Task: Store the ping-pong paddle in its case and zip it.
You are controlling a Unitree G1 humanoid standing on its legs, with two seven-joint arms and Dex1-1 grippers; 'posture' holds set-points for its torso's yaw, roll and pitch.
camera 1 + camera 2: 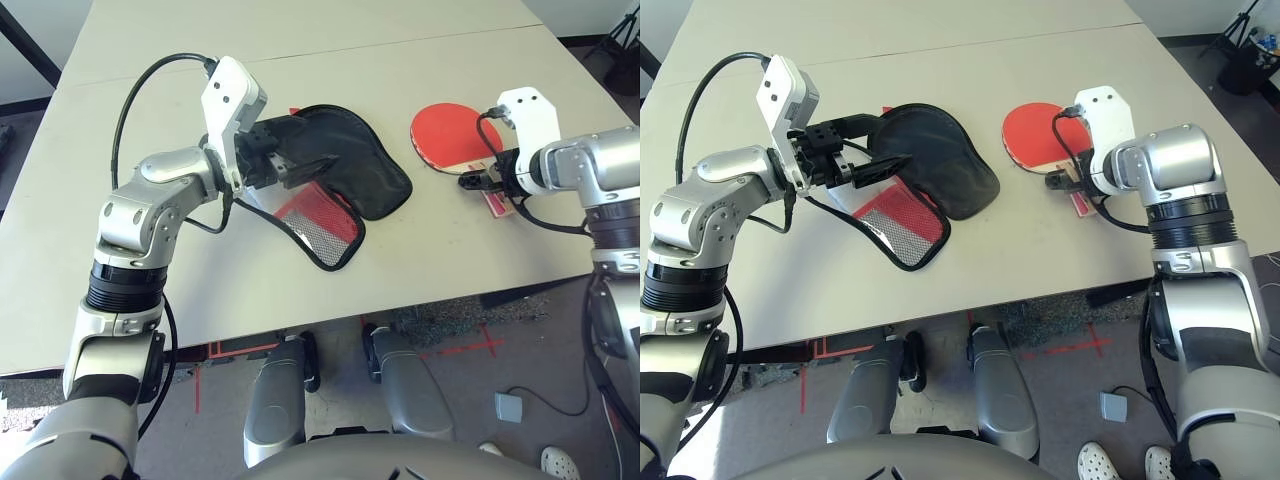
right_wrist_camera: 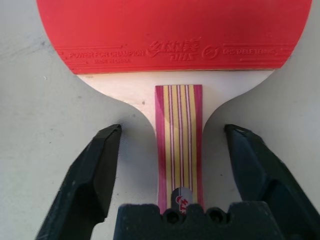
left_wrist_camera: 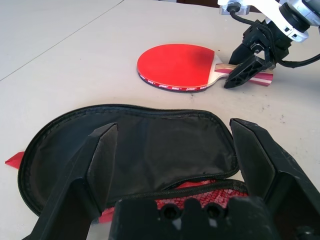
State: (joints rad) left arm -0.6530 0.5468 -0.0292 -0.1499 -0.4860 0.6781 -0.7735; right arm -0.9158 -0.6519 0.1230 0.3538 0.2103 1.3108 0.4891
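Table: pale tabletop (image 1: 200,290) bearing both task items.
Case: black fabric case (image 1: 345,180) lies unzipped and folded open near the table's middle, black lining upward, a red mesh pocket (image 1: 320,222) showing at its near edge.
Ping-pong paddle: ping-pong paddle (image 1: 450,135) lies flat, red face up, to the right of the case and apart from it; its striped handle points toward the table's near edge.
Left gripper: left gripper (image 3: 170,150) sits over the left part of the case, fingers spread wide above the black lining, holding nothing.
Right gripper: right gripper (image 2: 172,155) is at the paddle's handle (image 2: 179,140), fingers parted on either side of it, with gaps between each finger and the wood.
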